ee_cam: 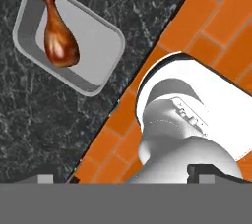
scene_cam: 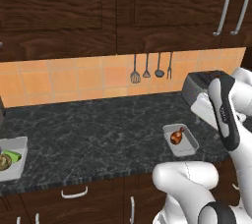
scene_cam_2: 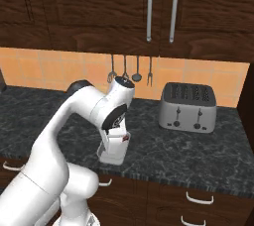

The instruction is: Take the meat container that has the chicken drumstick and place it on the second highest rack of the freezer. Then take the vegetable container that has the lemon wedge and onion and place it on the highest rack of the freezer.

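Nearest the hand camera: the end effector [ee_cam: 126,171], its two dark tips at the bottom corners of the hand view, spread wide apart and holding nothing.

Beyond it, on the dark marbled table [scene_cam: 88,129], sits the meat container [ee_cam: 69,36], a shallow grey rectangular tray. The chicken drumstick [ee_cam: 59,34] lies inside it, glossy orange-brown, thin end toward one corner. The tray is near the table's front edge; in the hand view, orange floor tiles [ee_cam: 216,12] show past that edge.

Left base view: same tray on the right part of the table, in front of the toaster [scene_cam: 204,88]. The vegetable container [scene_cam: 11,159] sits far off at the left edge, green pieces and a brown round thing in it. The two trays are well apart.

Right base view: the arm's wrist hangs over the meat container, hiding most of it; a corner and a bit of red show below.

The freezer is nowhere in these pictures.

Judgement: step in hand is the first pickup, the approach to the drumstick tray. Grasp not yet made. The tray sits off to one side of the hand view, not between the tips, so the next move calls for centring the hand over a tray wall, descending with one tip inside and one outside the rim, then closing. After that, a drive to the freezer.
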